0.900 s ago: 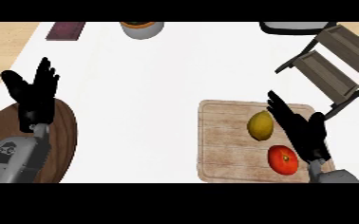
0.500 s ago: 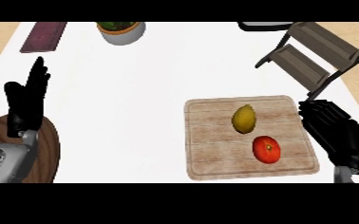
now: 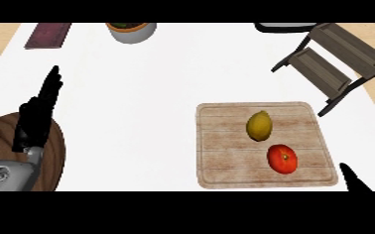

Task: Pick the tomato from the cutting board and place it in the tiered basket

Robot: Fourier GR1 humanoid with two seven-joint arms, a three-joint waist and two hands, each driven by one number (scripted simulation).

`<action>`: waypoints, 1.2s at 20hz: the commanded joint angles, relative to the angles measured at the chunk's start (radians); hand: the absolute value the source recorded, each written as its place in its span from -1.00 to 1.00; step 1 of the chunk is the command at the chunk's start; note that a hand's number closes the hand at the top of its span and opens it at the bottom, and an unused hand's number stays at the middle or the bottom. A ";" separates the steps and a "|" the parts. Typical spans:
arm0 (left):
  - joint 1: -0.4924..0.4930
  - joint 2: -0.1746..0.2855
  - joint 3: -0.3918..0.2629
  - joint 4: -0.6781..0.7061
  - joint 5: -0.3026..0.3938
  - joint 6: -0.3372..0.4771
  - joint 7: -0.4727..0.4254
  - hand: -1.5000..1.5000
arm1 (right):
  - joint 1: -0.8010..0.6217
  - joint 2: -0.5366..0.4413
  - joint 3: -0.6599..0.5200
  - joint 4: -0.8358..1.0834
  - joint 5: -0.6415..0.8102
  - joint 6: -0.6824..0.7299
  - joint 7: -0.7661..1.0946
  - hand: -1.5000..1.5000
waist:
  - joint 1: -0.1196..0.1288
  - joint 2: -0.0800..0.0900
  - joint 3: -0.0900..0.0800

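The tomato [image 3: 282,158] lies on the cutting board [image 3: 219,148], in the board's lower right part, about a tomato's width from its right edge. A lemon [image 3: 259,125] sits just beside it, up and to the left; the two look very close, but whether they touch I cannot tell. The board rests flat on the white worktop [image 3: 147,104].

Only a small black tip of the right hand [image 3: 354,182] shows, at the view's lower right corner, just off the board's lower right corner. It is near the tomato and apart from it; whether this hand is open or closed cannot be told.

The left hand [image 3: 40,114] rests at the view's left edge with its fingers straight, pointing up and holding nothing, partly over a round wooden board [image 3: 53,153] and well apart from the tomato.

The tiered basket [image 3: 322,62] stands tilted at the upper right, beyond the cutting board. Along the far edge are a plant pot [image 3: 132,31] and a dark red book [image 3: 48,34].
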 commanded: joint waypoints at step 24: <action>-0.080 -0.047 -0.037 -0.030 -0.053 -0.062 0.042 0.00 | -0.134 -0.561 0.148 -0.392 0.113 0.343 1.236 -1.00 | 0.114 0.025 0.004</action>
